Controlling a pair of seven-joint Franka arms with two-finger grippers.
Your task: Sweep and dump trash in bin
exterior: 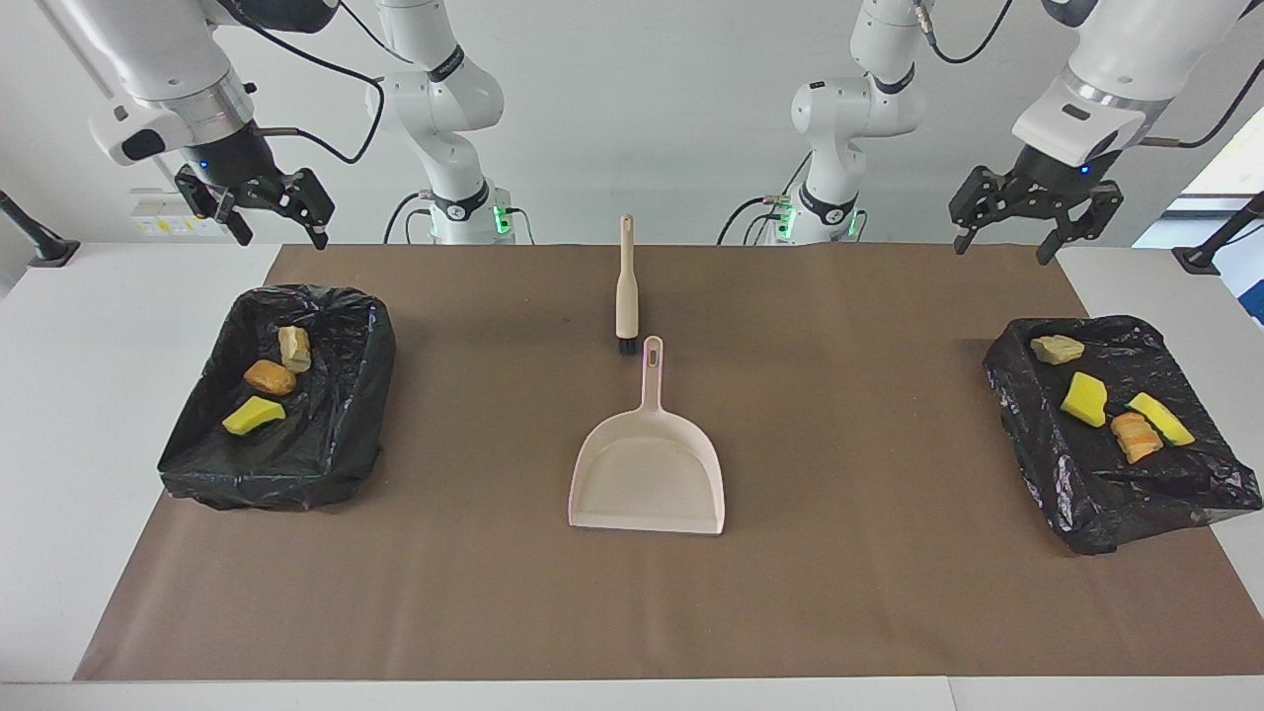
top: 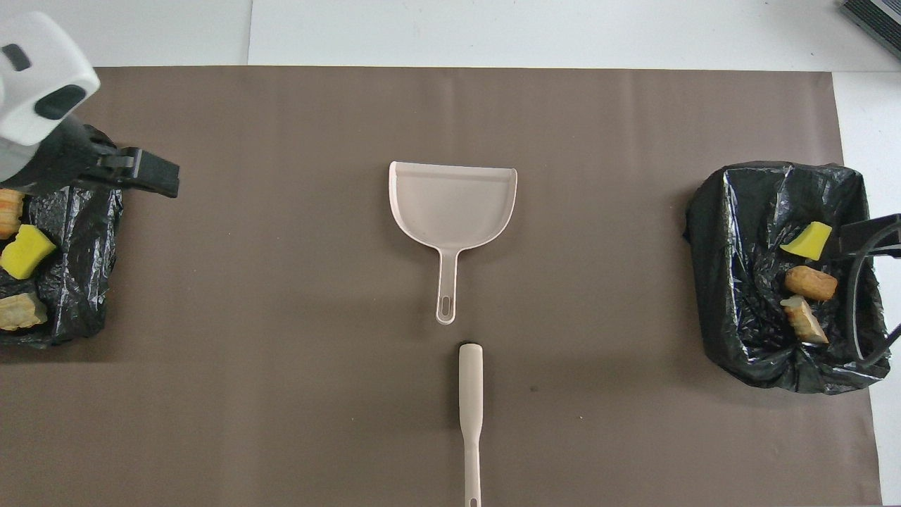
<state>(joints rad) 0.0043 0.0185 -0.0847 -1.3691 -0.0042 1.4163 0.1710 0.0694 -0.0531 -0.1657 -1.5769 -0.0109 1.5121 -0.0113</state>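
The beige dustpan [exterior: 647,474] [top: 452,204] lies flat mid-mat, its handle toward the robots. The brush [exterior: 626,286] [top: 470,408] lies in line with it, nearer the robots. Trash sits in both bag-lined bins: a yellow wedge [exterior: 253,416], an orange-brown lump [exterior: 269,377] and a pale lump [exterior: 294,348] in the bin [exterior: 336,434] at the right arm's end, several chunks such as a yellow wedge [exterior: 1084,399] in the bin [exterior: 1086,494] at the left arm's end. My left gripper [exterior: 1032,212] [top: 141,172] hangs open and empty, high over the mat's corner. My right gripper [exterior: 262,207] [top: 855,303] waits open, high by its bin.
A brown mat [exterior: 869,592] covers most of the white table. The black bags spill over the bin edges [top: 732,267] [top: 77,282]. Both arm bases stand at the robots' edge of the table.
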